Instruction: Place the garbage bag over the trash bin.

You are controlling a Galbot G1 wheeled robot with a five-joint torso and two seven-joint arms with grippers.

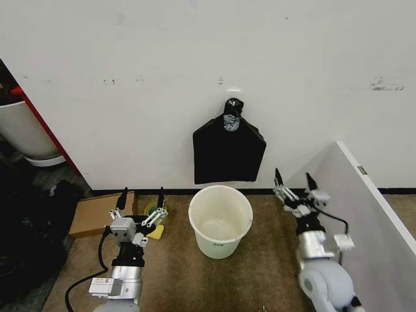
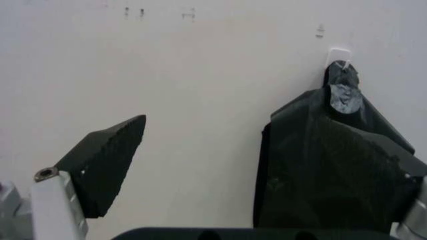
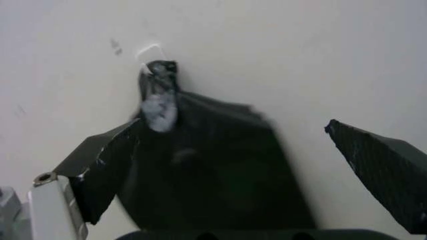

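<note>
The trash bin (image 1: 220, 246), a round cream-white pail, stands upright and empty on the brown floor near the wall. The garbage bag is in view. Above the bin, the flat black plastic bag (image 1: 229, 155) with a knotted top hangs from a white hook on the wall; it also shows in the left wrist view (image 2: 333, 170) and the right wrist view (image 3: 207, 175). My left gripper (image 1: 143, 194) is open, raised to the left of the bin. To the bin's right, my right gripper (image 1: 293, 176) is also open. Both hold nothing and point at the wall.
A flat cardboard piece (image 1: 97, 212) lies on the floor at the left, with a yellow and green object (image 1: 155, 220) beside it. A white slanted panel (image 1: 374, 214) stands at the right. A white tub with a red edge (image 1: 25, 133) and dark clutter (image 1: 29, 227) sit far left.
</note>
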